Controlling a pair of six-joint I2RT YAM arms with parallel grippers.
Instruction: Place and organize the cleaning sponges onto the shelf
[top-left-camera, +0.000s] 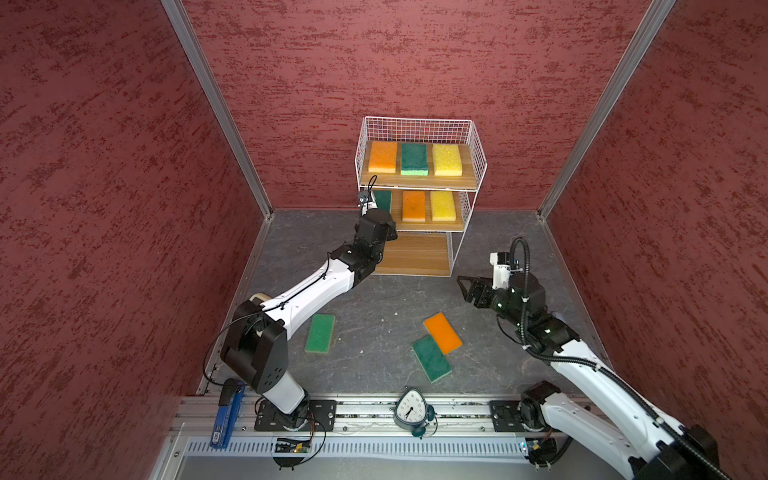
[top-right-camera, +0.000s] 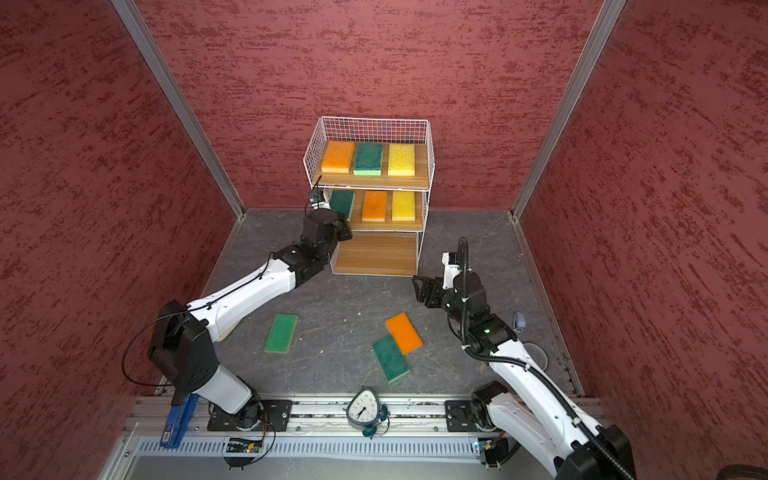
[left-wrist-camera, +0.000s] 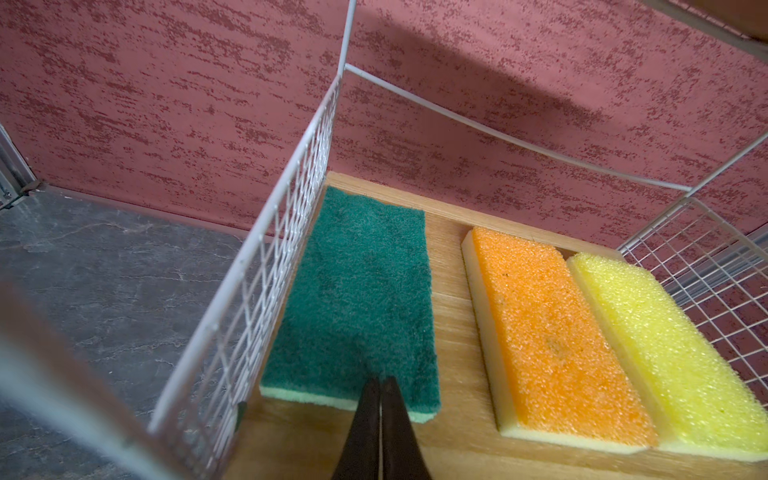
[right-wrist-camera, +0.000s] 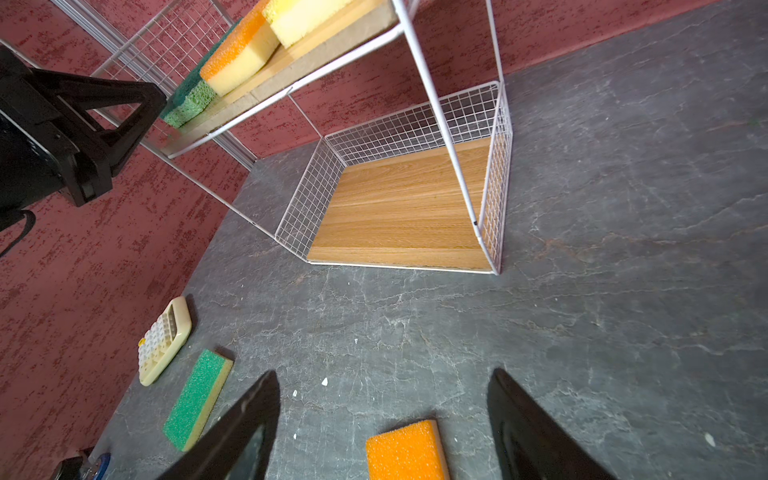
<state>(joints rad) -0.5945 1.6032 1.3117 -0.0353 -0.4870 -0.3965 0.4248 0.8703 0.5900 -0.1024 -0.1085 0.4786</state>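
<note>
The shelf stands at the back wall. Its top board holds an orange sponge, a green sponge and a yellow sponge. The middle board carries a dark green sponge, an orange sponge and a yellow sponge; the bottom board is bare. My left gripper is shut, its tips resting on the dark green sponge's near edge. On the floor lie a green sponge, an orange sponge and a dark green sponge. My right gripper hangs open above the floor, with nothing between its fingers.
A cream calculator lies by the left wall, beside the green floor sponge. A clock sits on the front rail and a blue tool at the front left. Red walls close in three sides.
</note>
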